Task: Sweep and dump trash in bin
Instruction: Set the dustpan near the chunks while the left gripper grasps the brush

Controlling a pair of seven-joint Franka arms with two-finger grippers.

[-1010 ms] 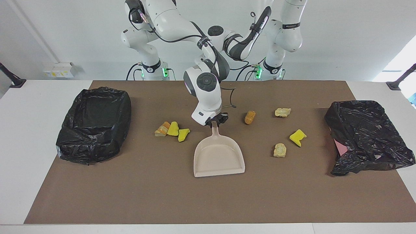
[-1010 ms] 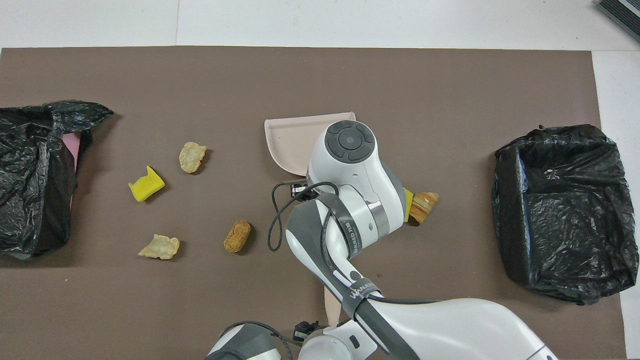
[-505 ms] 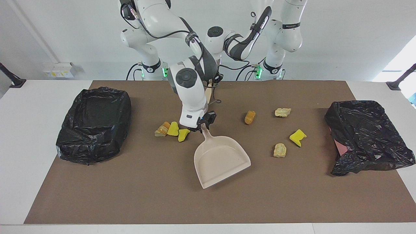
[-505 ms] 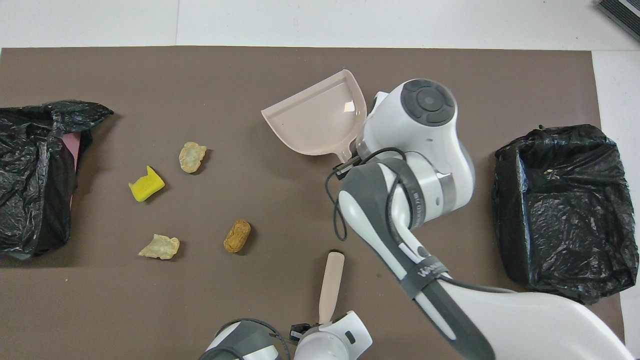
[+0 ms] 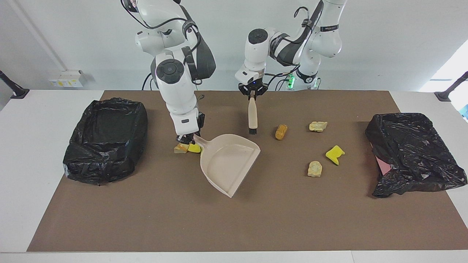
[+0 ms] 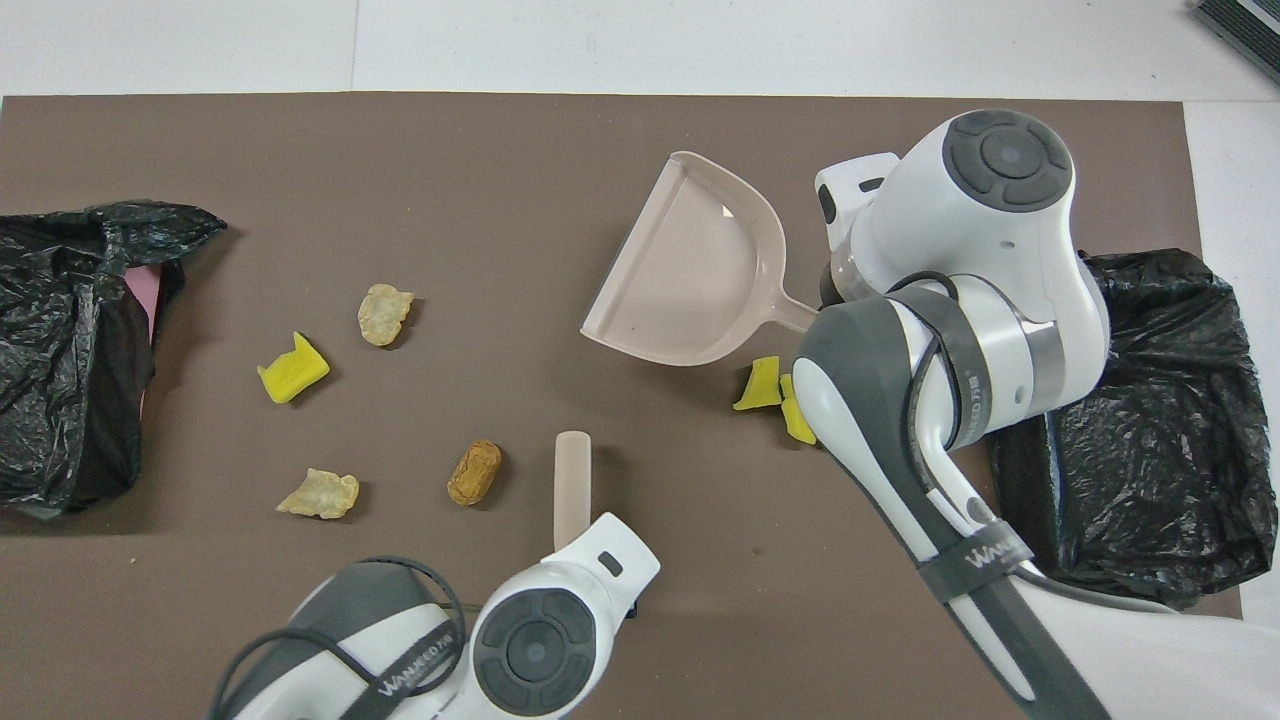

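Starting nearest the robots: your left gripper (image 5: 252, 94) has its fingers clamped on the brush (image 5: 252, 116), which is held roughly level, head pointing away from the robots, over the mat (image 5: 234, 226). Next out, four trash lumps (image 5: 315, 148) lie toward the left arm's end, the brown one just beside the bristles. Your right gripper (image 5: 186, 138) pinches the dustpan (image 5: 228, 162) handle, with more trash (image 5: 187, 147) under it. The pan's mouth points farther from the robots, away from the brush.

Bright, even light; soft short shadows; sharp focus throughout.
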